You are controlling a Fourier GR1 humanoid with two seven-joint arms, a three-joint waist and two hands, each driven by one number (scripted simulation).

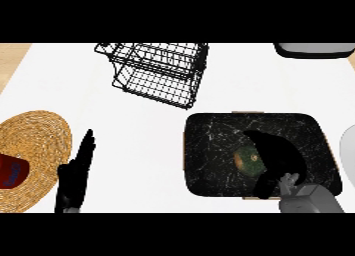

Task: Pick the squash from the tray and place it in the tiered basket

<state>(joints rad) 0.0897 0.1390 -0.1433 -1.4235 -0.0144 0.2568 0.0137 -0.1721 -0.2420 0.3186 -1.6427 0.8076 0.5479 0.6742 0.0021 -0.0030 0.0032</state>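
1. Step in hand, as I judge it: the pick. My right hand (pixel 277 155) lies over the squash (pixel 246 159), which sits in the tray (pixel 209 130) near the tray's middle; only its green and orange left side shows.
2. My fingers arch down across the squash. I cannot tell whether they have closed round it.
3. My left hand (pixel 78 172) rests open, fingers straight, near the counter's front edge, just right of the woven mat (pixel 32 130).
4. The tiered basket (pixel 159 72) stands empty near the counter's back edge, beyond the tray's back left corner.
5. Next move, in my judgement: secure the squash, lift it clear of the tray's rim, carry it back and left, and lower it into a tier.
6. Writing: the red can (pixel 4 170) on the mat has a dark blue marking I cannot read; nothing else carries a label.
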